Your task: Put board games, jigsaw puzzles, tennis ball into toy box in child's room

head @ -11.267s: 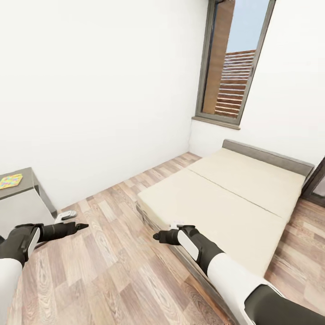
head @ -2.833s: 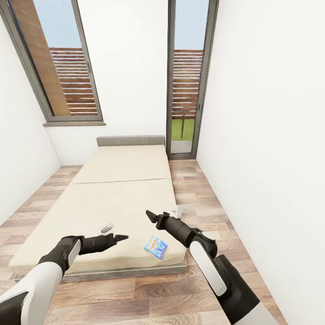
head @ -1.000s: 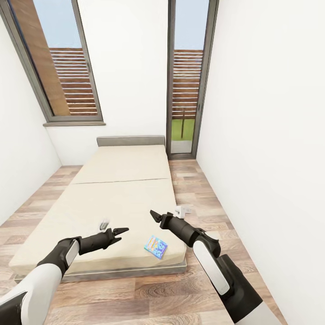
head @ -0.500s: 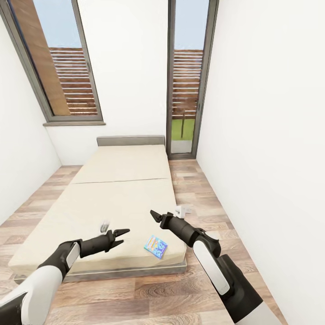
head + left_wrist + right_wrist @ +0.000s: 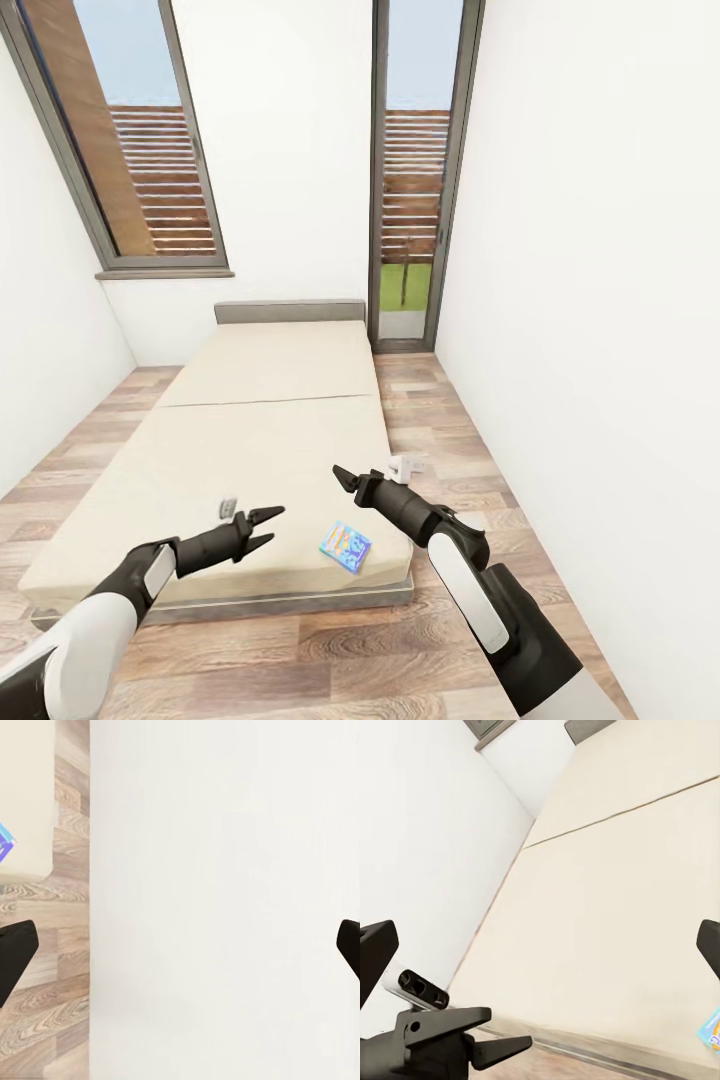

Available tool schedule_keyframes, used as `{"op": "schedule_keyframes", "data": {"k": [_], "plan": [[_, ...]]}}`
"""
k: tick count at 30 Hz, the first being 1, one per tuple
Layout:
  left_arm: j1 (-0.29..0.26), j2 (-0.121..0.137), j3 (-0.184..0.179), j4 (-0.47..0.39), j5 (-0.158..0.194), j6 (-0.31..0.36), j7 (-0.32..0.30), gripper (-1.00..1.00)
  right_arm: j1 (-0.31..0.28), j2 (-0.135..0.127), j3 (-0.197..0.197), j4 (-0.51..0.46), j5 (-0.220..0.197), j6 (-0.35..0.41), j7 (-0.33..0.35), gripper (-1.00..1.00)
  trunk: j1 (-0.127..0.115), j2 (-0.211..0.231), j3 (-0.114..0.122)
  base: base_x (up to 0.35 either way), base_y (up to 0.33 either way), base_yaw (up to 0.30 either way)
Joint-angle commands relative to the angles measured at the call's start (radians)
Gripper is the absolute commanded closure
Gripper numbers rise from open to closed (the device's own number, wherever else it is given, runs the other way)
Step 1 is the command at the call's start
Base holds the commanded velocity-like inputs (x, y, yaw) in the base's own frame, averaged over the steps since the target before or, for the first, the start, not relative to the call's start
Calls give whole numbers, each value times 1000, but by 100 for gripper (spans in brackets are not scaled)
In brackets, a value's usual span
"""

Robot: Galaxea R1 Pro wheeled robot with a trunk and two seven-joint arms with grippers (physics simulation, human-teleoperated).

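You had drawn your left hand [image 5: 262, 529] slightly back toward the foot of the bed [image 5: 262, 440] since half a second before, its fingers spread apart over the mattress. Your right hand [image 5: 346, 479] had not moved, hanging above the bed's right edge with fingers also apart. The blue board game [image 5: 345, 546] lay flat near the bed's front right corner, between both hands; its print was too small to read.
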State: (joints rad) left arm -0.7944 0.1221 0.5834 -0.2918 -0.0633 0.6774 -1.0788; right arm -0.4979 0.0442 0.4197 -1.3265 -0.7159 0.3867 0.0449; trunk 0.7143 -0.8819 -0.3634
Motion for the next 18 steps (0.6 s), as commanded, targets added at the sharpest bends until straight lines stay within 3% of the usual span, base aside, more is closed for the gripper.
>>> {"op": "schedule_keyframes", "data": {"k": [1, 13, 18], "plan": [[-1, 0, 8, 4, -6, 8, -4, -100, -1, 0, -1, -1, -4, 5, 1, -100, 4, -8, -4, 0, 0, 0], [2, 0, 10, 42, -6, 7, 1, -100, -1, -1, 1, -18, -4, 8, 2, -100, 50, -92, -42, 0, 0, 0], [2, 0, 10, 56, -6, 7, 4, -100, -1, -4, 4, -89, -3, 21, 3, -100, 69, -127, -58, 0, 0, 0]]}}
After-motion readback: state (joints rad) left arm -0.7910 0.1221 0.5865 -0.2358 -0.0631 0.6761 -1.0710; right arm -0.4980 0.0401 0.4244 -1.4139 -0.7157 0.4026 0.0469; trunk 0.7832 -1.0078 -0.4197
